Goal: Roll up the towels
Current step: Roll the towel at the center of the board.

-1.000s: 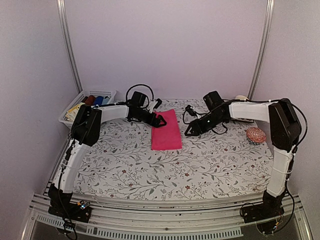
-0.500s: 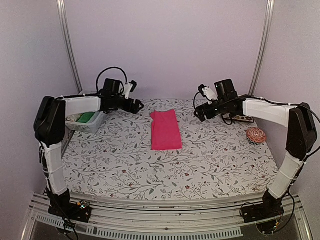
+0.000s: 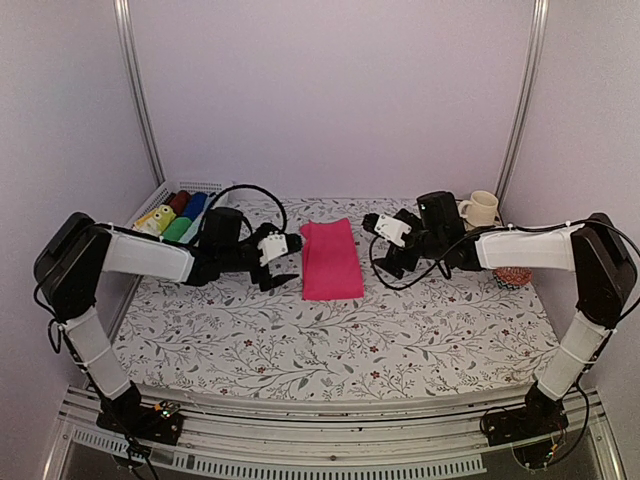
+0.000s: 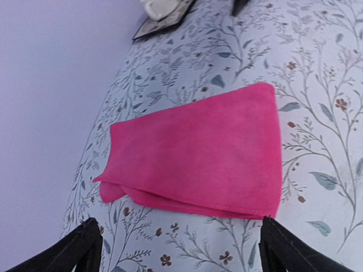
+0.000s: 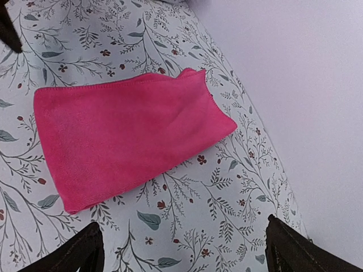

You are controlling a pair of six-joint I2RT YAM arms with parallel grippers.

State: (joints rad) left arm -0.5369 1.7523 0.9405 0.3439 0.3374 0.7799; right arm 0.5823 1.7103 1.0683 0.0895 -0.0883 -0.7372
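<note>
Flanking the pink towel (image 3: 331,260), lying folded flat on the table (image 3: 400,340) between them, my left hand (image 3: 285,265) and right hand (image 3: 377,248) hover spread and empty, placed to start rolling it.

The left arm (image 3: 140,255) is lying low and extended toward the centre. The left end effector (image 3: 284,262) is pointing right, with its fingers standing wide apart. The right arm (image 3: 520,248) is mirroring this pose. The right end effector (image 3: 379,247) is pointing left, fingers likewise spread wide.
</note>
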